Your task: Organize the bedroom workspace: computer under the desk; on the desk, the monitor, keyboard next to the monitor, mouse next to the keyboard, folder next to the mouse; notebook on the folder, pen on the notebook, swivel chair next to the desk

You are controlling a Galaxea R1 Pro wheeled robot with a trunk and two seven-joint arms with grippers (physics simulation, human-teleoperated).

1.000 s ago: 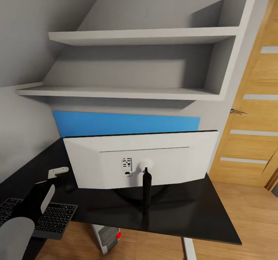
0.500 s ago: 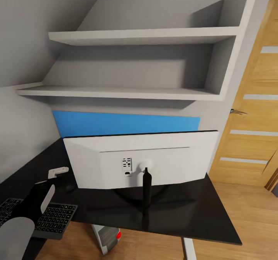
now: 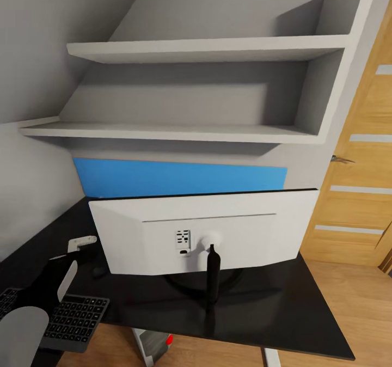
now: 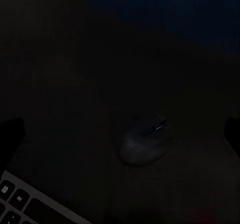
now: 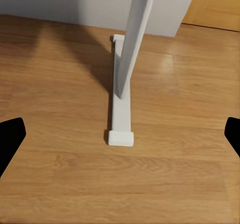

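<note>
Head view had shifted, so we had moved, not the monitor (image 3: 204,231); left gripper (image 4: 120,129) hung open, empty, above the mouse (image 4: 145,145) near the desk (image 3: 283,307) edge.

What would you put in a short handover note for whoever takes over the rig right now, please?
Left gripper: open, empty, over the mouse, which lies on the desk beside the keyboard.
Right gripper: open, empty, low over the wooden floor by a white desk leg.
Done: monitor stands on the desk, its white back toward the head camera; computer under the desk; keyboard on the desk next to the monitor, overhanging the near edge.
Left: folder, notebook, pen, swivel chair; they need locating first.
</note>
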